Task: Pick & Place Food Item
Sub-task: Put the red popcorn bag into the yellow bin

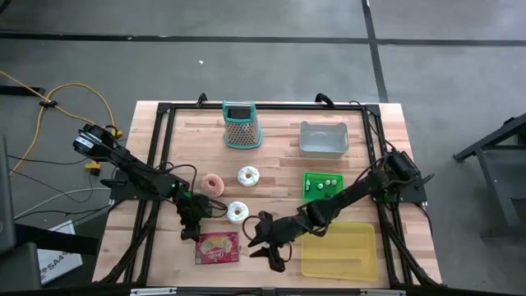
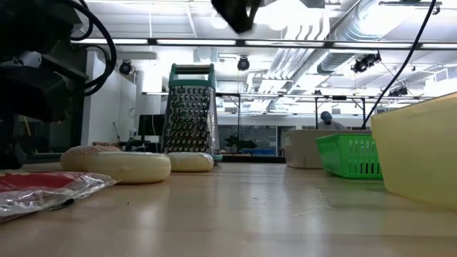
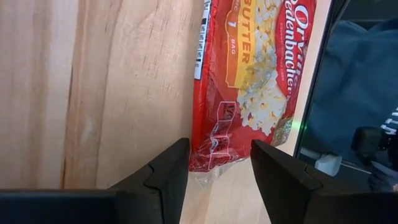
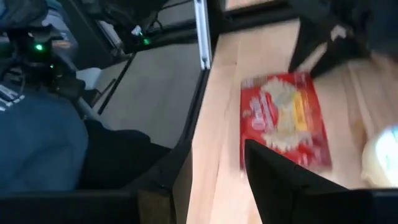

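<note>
A red popcorn bag (image 1: 217, 247) lies flat near the table's front edge; it also shows as a crinkled wrapper (image 2: 43, 187) in the low view. Three donuts lie behind it: a pink one (image 1: 214, 184) and two white ones (image 1: 248, 175) (image 1: 237, 212). My left gripper (image 3: 219, 168) stands open just left of the bag and slants down. The bag's corner (image 3: 208, 163) shows between its fingers; I cannot tell whether they touch it. My right gripper (image 4: 214, 180) hangs open and empty above the table, right of the bag (image 4: 283, 118).
A metal grater (image 1: 242, 125) stands upright at the back. A grey bin (image 1: 323, 138) and a green basket (image 1: 322, 185) sit at the right, with a yellow tray (image 1: 341, 251) at the front right. A black frame (image 1: 164, 115) rims the table.
</note>
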You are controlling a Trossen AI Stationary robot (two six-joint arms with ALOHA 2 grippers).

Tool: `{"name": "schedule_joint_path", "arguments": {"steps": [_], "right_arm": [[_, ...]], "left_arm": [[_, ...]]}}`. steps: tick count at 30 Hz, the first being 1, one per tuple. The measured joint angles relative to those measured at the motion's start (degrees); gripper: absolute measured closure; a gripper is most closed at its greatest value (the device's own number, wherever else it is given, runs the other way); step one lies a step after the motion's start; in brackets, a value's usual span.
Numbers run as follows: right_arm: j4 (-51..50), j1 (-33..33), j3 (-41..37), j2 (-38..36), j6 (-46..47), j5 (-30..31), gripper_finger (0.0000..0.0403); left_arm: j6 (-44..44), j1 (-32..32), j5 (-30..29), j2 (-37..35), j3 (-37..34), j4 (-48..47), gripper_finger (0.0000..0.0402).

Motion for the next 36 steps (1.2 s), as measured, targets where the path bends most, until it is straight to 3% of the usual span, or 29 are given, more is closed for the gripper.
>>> {"name": "schedule_joint_path", "arguments": {"steps": [10,18,26,36], "right_arm": [[-6.79,-1.31,10.57,10.38,-7.32,-2.94,0.0270],[-6.78,-1.68,11.59,15.06,-10.68,-1.96,0.0270],[-2.47,-2.60,11.49,18.49,-10.79,-6.65,0.0272],[-0.04,-4.17,11.57,18.51,-13.41,-7.47,0.0358]], "left_arm": [[0.24,-0.01,-1.31,0.02,0.00,1.39,0.0232],[1.25,0.01,-3.56,0.02,0.00,2.76,0.0232],[1.07,0.06,-3.93,0.02,0.00,2.89,0.0232],[0.93,0.06,-3.87,0.02,0.02,2.82,0.0232]]}}
